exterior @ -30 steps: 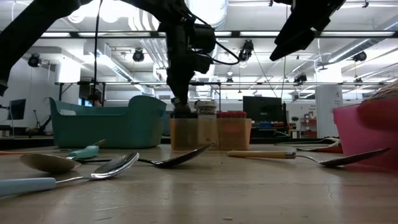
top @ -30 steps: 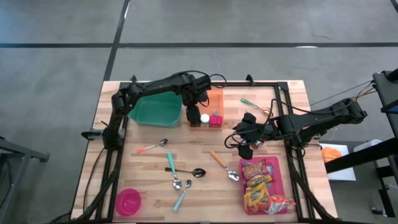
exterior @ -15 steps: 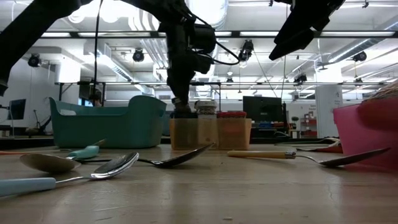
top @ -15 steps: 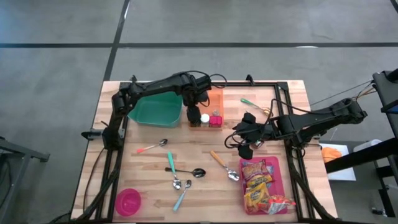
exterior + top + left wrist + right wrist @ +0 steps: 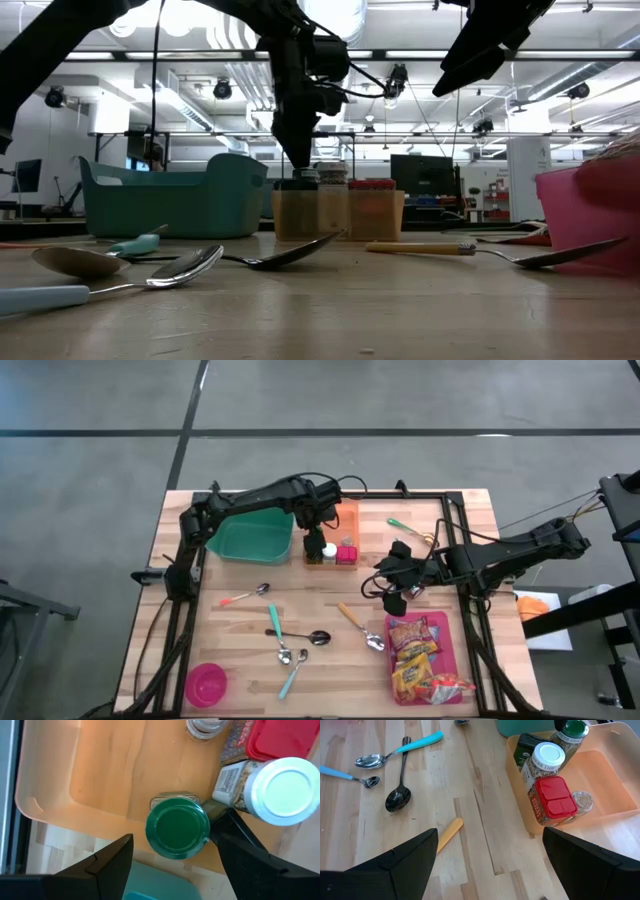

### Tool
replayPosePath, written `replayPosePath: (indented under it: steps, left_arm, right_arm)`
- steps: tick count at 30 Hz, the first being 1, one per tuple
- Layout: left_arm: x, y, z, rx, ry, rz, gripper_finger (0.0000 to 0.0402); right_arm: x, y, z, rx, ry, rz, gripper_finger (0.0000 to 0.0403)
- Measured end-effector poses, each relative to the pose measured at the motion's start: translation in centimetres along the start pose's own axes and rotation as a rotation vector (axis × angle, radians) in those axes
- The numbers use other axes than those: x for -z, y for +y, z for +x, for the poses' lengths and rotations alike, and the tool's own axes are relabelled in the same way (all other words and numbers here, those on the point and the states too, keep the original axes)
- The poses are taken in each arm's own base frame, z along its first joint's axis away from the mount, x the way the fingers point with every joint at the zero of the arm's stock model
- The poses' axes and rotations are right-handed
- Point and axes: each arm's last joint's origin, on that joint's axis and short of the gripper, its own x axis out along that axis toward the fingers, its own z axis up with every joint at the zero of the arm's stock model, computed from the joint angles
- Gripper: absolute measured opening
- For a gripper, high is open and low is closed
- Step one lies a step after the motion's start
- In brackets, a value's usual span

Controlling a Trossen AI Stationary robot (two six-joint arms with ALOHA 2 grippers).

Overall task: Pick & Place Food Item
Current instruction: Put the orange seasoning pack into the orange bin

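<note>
A green-lidded spice jar (image 5: 177, 831) stands upright on the floor of the orange bin (image 5: 100, 780), at the bin's end beside the teal tub (image 5: 250, 538). My left gripper (image 5: 313, 540) hangs over it, pointing down and open. One finger (image 5: 112, 862) stands on each side of the jar, clear of it. Next to the jar stand a white-lidded jar (image 5: 282, 790), a red-lidded container (image 5: 552, 802) and a dark green box (image 5: 525, 745). My right gripper (image 5: 490, 835) waits open above the table's right middle.
A pink tray (image 5: 452, 650) of snack packets lies at the near right. Several spoons (image 5: 285, 640) and a wooden-handled one (image 5: 358, 625) are scattered over the table's middle. A pink bowl (image 5: 206, 684) sits at the near left. Black frame rails run along both sides.
My left gripper has opened and let go of the green-lidded jar, which stays upright in the orange bin. The gripper has tipped a little but kept its place over the jar.
</note>
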Motion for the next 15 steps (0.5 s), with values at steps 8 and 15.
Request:
replayPosePath:
  steps: [8, 15]
  left_arm:
    - [0.4, 0.1, -1.0, -0.032, 0.046, 0.0, 0.0294]
    - [2.6, -1.2, -5.0, -0.024, 0.103, -0.064, 0.0294]
  right_arm:
    - [0.0, 0.0, 0.0, 0.0, 0.0, 0.0, 0.0357]
    - [0.0, 0.0, 0.0, 0.0, 0.002, -0.005, 0.0357]
